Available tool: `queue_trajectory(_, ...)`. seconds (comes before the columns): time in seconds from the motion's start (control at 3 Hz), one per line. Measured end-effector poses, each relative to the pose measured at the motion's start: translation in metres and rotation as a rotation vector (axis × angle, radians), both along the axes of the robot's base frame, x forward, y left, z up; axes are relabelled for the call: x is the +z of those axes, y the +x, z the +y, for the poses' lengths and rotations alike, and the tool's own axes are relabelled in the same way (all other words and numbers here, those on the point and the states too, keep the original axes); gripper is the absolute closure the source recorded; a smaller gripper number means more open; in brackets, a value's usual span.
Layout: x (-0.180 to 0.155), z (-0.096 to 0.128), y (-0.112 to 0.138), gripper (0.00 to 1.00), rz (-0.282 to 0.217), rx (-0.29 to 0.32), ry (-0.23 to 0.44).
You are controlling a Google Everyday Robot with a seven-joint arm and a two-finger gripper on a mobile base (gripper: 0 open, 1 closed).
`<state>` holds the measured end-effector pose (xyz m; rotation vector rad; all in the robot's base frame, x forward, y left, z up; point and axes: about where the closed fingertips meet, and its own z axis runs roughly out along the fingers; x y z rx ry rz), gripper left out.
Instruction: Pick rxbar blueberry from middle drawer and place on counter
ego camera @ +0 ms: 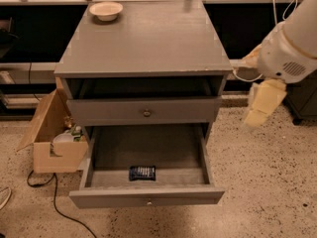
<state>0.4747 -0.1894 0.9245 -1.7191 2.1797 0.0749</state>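
Observation:
The rxbar blueberry (142, 172), a dark navy wrapper with pale print, lies flat near the front of the open middle drawer (148, 196). The drawer is pulled well out of the grey cabinet. The counter (148, 38) is the cabinet's flat grey top. My gripper (262, 105), cream-coloured, hangs on the white arm (292, 43) to the right of the cabinet. It is above the height of the counter, well apart from the bar and above the floor.
A cream bowl (106, 10) stands at the counter's back left corner. The drawer with the brass knob (146, 113) is partly open above the open drawer. An open cardboard box (52, 143) and a black cable (59, 212) lie on the floor at the left.

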Motion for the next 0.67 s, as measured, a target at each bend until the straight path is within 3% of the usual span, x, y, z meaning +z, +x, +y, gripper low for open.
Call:
queue_trajectory(0.33,-0.039,0.018,0.016,0.0,0.026,0.005,0.075)
queue_trajectory(0.67,-0.081,0.052,0.029,0.0,0.032,0.009,0.207)
